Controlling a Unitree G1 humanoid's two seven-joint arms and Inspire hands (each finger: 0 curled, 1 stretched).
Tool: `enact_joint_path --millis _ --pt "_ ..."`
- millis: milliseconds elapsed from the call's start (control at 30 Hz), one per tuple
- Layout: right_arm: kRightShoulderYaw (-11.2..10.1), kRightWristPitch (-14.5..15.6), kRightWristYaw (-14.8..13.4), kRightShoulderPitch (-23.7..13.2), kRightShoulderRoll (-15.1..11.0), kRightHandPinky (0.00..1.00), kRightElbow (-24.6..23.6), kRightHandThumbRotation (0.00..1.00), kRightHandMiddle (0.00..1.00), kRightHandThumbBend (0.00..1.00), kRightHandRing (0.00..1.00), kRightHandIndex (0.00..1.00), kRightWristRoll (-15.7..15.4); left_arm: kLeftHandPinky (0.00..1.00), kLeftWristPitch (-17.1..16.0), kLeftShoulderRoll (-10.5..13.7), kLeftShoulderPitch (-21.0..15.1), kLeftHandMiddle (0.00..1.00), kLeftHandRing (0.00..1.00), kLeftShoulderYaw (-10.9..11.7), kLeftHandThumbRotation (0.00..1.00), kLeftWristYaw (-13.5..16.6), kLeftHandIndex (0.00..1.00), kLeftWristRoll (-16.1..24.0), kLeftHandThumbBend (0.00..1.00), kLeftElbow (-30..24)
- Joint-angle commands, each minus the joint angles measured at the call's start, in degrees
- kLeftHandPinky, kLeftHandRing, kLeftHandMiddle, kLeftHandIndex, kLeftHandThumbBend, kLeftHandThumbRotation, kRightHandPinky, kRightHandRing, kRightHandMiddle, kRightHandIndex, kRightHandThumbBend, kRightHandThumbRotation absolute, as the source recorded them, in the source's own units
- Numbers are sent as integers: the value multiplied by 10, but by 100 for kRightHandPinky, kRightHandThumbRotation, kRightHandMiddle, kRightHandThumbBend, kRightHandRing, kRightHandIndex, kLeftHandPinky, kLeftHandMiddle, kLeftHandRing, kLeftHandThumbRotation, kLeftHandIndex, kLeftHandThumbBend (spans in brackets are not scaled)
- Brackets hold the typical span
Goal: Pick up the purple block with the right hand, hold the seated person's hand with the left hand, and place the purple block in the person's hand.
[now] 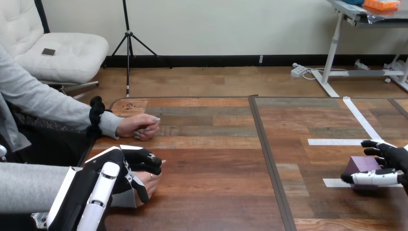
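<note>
1. Item: the small purple cube-shaped block sits on the wooden plank counter at its right side, between strips of white tape.
2. Handling, as judged: light, rigid and not fragile. Its smooth flat faces may slip, so two opposite faces are the sound place to grip.
3. Right hand: the fingers are spread over the block's far side and the thumb lies along its near face, not yet pinching it. The block rests on the counter.
4. Left hand: the fingers and thumb are curled round the person's nearer hand at the counter's left edge.
5. The person's farther hand rests on the counter, loosely closed and apart.
6. Assessment: the lift is not yet made, and the block is well apart from the receiving hand.
</note>
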Motion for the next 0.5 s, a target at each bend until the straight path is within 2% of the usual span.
enact_joint_path --millis 0,267,467 --pt "-28 14 19 -11 3 83 6 0 88 79 86 89 35 28 -14 2 -28 59 58 6 92 3 54 1 30 -9" --pt "-48 56 22 -20 12 71 4 0 87 66 82 87 74 27 -20 2 -30 58 57 8 93 4 54 7 30 -8" --pt "-15 37 -19 -13 4 68 -4 0 81 71 75 82 33 27 -10 5 -27 58 57 8 93 5 54 7 33 -14"
